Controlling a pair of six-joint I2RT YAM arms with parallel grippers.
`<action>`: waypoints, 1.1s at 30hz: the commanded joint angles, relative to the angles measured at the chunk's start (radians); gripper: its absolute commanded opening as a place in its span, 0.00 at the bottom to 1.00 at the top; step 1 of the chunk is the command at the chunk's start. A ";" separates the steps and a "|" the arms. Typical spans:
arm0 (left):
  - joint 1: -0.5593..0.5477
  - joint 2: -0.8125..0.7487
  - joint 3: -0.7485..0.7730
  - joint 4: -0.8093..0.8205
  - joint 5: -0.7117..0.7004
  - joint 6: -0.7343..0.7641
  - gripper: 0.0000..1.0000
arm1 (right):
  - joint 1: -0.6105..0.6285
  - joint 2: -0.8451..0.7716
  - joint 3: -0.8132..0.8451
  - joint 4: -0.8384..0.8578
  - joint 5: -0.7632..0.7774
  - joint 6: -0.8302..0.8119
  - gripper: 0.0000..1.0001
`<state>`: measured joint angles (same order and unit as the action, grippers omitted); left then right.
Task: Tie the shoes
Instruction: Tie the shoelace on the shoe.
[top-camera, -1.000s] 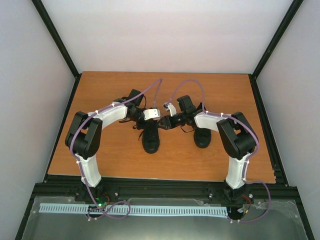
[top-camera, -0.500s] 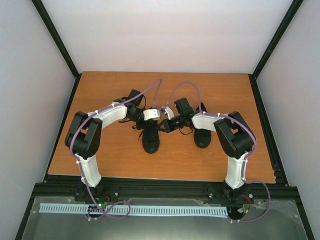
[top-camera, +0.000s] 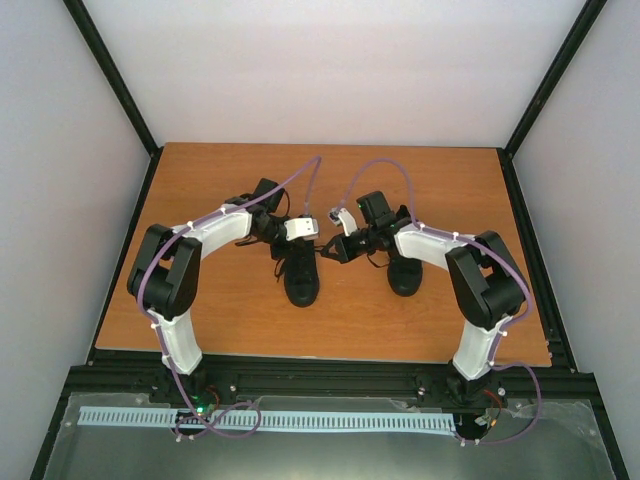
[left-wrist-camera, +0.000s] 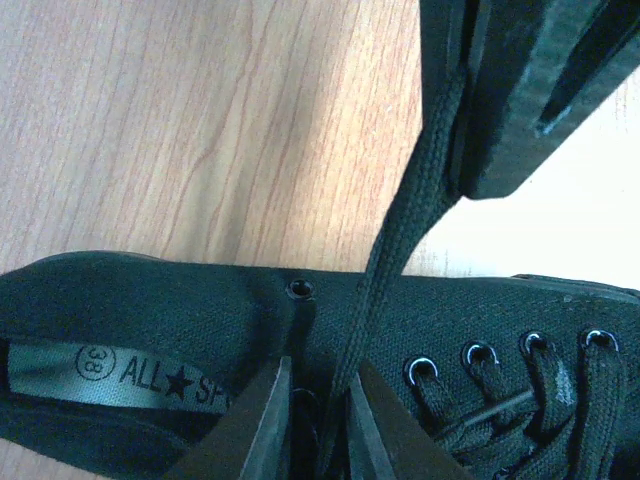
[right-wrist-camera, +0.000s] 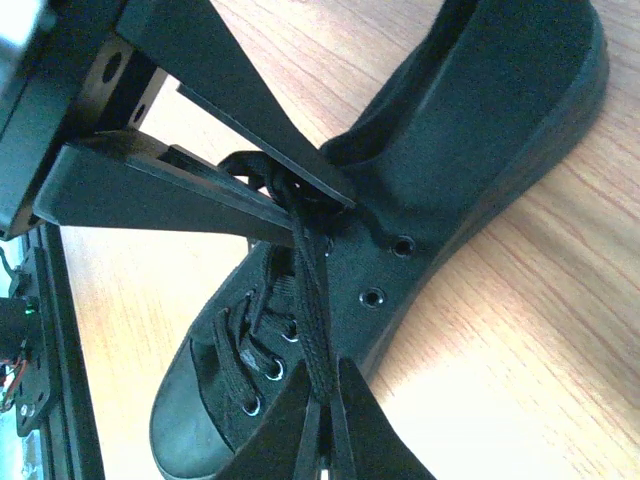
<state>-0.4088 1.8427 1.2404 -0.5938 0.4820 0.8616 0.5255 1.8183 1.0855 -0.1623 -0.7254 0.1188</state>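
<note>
The wooden surface (top-camera: 200, 300) carries two black shoes (top-camera: 405, 278) standing apart, toes toward the arm bases. Over the left shoe (top-camera: 300, 288), the left jaws are part open around its thin lace and the right jaws clench it, stretched taut from one pair to the other.

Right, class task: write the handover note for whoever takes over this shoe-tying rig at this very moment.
Left gripper: part open around the lace above the centre shoe.
Right gripper: closed on the same lace, stretched between both.
Other shoe: stands to its right on the table.
Done: lace gripped; no finished bow visible.
Left: tie this shoe, then the other.
</note>
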 joint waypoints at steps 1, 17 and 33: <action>0.025 -0.019 -0.006 -0.043 -0.027 0.026 0.18 | -0.015 -0.047 -0.016 -0.037 0.020 -0.031 0.03; 0.027 -0.007 -0.007 -0.049 -0.035 0.037 0.10 | -0.051 -0.085 -0.058 -0.056 0.034 -0.041 0.03; 0.031 0.009 -0.004 -0.061 -0.048 0.051 0.15 | -0.078 -0.092 -0.070 -0.077 0.032 -0.060 0.03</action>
<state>-0.4065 1.8427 1.2404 -0.5999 0.4847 0.8894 0.4770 1.7638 1.0290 -0.2115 -0.7071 0.0784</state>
